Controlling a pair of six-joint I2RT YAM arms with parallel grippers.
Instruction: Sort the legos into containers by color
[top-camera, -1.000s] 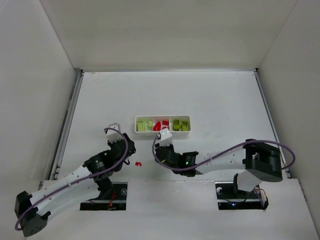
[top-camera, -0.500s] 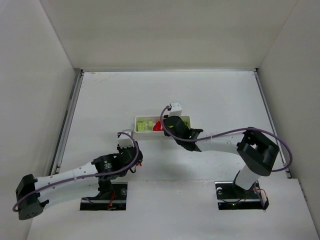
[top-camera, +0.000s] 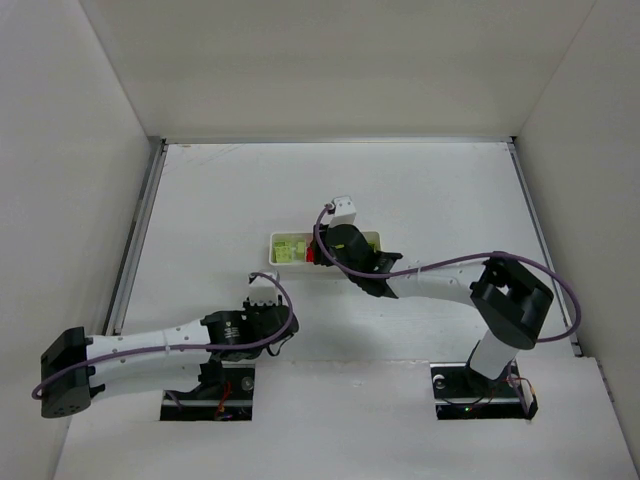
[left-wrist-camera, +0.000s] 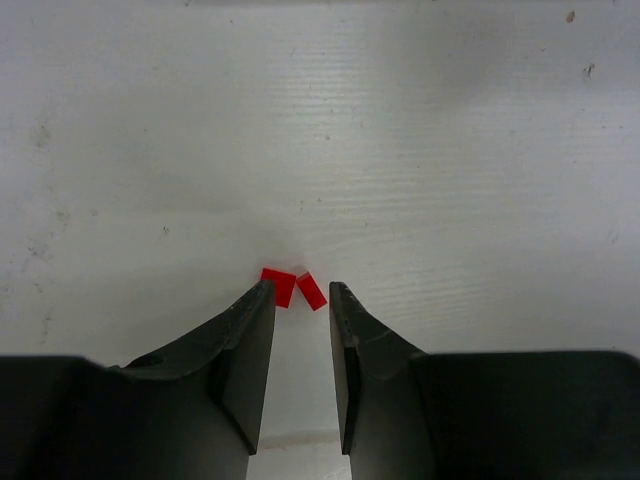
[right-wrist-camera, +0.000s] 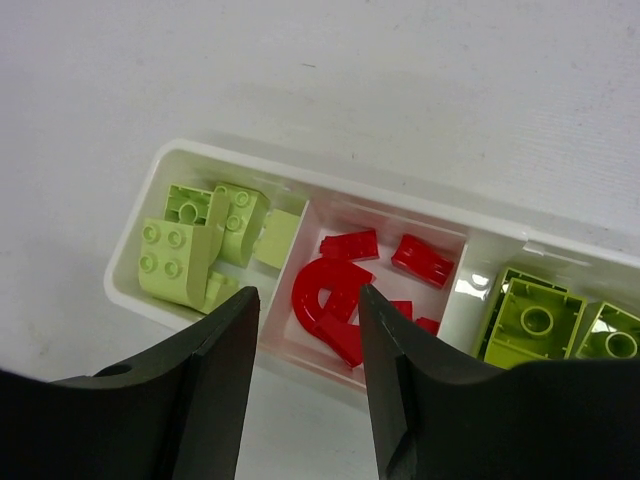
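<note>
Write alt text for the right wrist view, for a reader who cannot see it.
The right gripper hovers open and empty over a white three-compartment tray on a white table. The middle compartment holds red pieces, including an arch. Both end compartments hold yellow-green bricks.

Left pincer (left-wrist-camera: 300, 288) at two red legos (left-wrist-camera: 279, 286) on the white counter (left-wrist-camera: 320, 130)
Its jaws stand narrowly apart; both legos lie side by side at the fingertips, one against the left tip.
</note>
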